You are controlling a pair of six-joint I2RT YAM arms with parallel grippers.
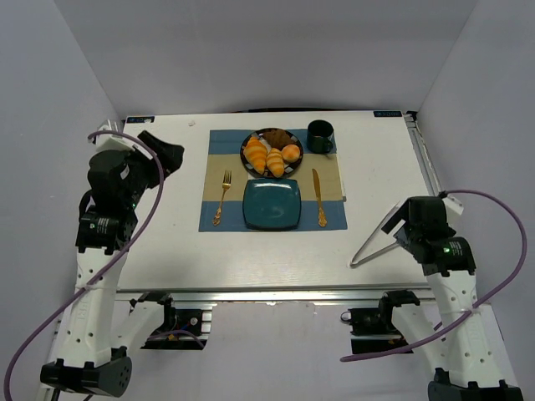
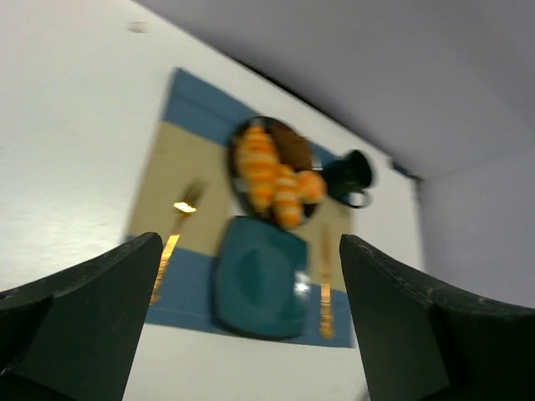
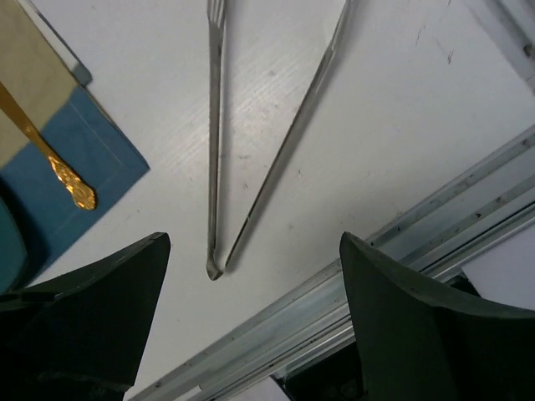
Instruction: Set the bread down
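The bread (image 1: pixel 275 162), a golden-yellow ridged roll, lies on a round dark plate (image 1: pixel 269 132) between a larger orange roll (image 1: pixel 254 154) and a small round bun (image 1: pixel 291 152). In the left wrist view the bread (image 2: pixel 287 205) shows blurred on that plate. My left gripper (image 1: pixel 170 155) is open and empty, raised over the table left of the placemat, apart from the bread. My right gripper (image 1: pixel 399 224) is open and empty above metal tongs (image 1: pixel 374 240) at the right. Both also show in their wrist views, the left gripper (image 2: pixel 249 267) and the right gripper (image 3: pixel 251 259).
A teal square plate (image 1: pixel 272 204) sits on a blue and tan placemat (image 1: pixel 216 171), with a gold fork (image 1: pixel 223 197) left and a gold knife (image 1: pixel 318 197) right. A dark mug (image 1: pixel 321 136) stands behind. The tongs (image 3: pixel 251 150) lie near the table's front rail (image 3: pixel 401 251).
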